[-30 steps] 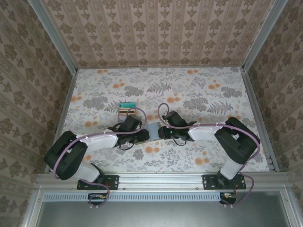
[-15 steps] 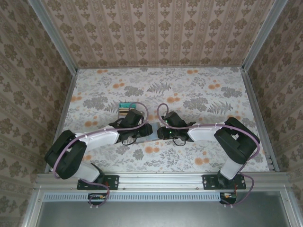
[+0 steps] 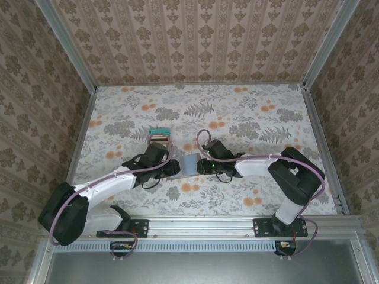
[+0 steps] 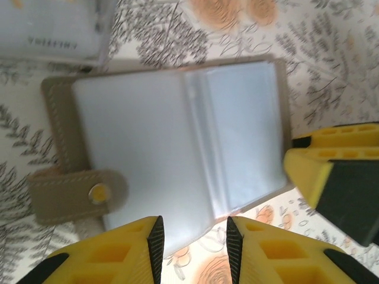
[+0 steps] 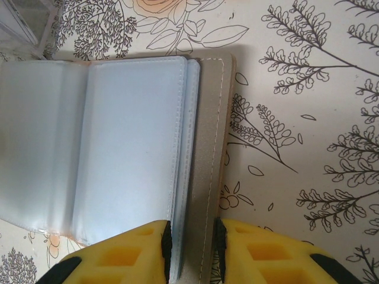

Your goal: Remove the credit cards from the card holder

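Since a second ago, swung the left arm's elbow out toward the near-left corner, lifting the left pincer [image 4: 191, 234] and drawing it back left over the card holder [image 4: 177, 136]. Below, a table [image 3: 254, 118] in grey-fern, orange-blossom cloth, boxed in by damask-papered walls [image 3: 195, 41] and metal corner posts [image 3: 66, 46]. Card holder flat and open mid-table between both pincers, pale blue sleeves [image 5: 130, 142] up, tan snap strap [image 4: 77, 192] sticking out at one side. Stack of credit cards [image 3: 159, 135] just beyond, teal on top. Left pincer narrowly parted over a sleeve's edge, right pincer [image 5: 190, 234] likewise narrow astride the stitched cover border; the right gripping or merely pressing, cannot tell. Sleeve contents lost in glare; lettering on a pale item [image 4: 50, 26] cropped and too blurred to read.
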### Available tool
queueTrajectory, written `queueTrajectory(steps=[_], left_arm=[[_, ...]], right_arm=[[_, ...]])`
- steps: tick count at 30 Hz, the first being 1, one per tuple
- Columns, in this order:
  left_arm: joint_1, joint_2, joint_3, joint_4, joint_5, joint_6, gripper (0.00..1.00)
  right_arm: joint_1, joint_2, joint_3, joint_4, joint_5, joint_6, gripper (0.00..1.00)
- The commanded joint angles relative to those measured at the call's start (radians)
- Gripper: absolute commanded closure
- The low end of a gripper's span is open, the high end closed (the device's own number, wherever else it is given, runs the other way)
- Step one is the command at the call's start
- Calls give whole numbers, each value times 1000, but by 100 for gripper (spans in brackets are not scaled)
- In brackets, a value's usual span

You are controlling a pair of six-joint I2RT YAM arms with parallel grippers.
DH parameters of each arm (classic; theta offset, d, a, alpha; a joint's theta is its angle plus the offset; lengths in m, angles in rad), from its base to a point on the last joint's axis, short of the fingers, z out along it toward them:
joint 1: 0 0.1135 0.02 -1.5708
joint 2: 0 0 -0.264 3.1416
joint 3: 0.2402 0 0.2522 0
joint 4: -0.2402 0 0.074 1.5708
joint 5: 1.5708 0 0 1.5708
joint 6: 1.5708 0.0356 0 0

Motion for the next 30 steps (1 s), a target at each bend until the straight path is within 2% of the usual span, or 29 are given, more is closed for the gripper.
queueTrajectory(steps=[1, 10, 20, 30], left_arm=[[6, 1, -25, -36, -16, -6, 64], [7, 83, -28, -12, -11, -11, 65], [6, 177, -23, 106, 31, -20, 65], [-24, 248, 34, 151, 57, -26, 66]], right_arm=[[6, 12, -6, 6, -15, 8, 70], [7, 5, -9, 2, -13, 10, 70], [9, 10, -5, 6, -25, 10, 70], [13, 9, -8, 10, -23, 13, 70]])
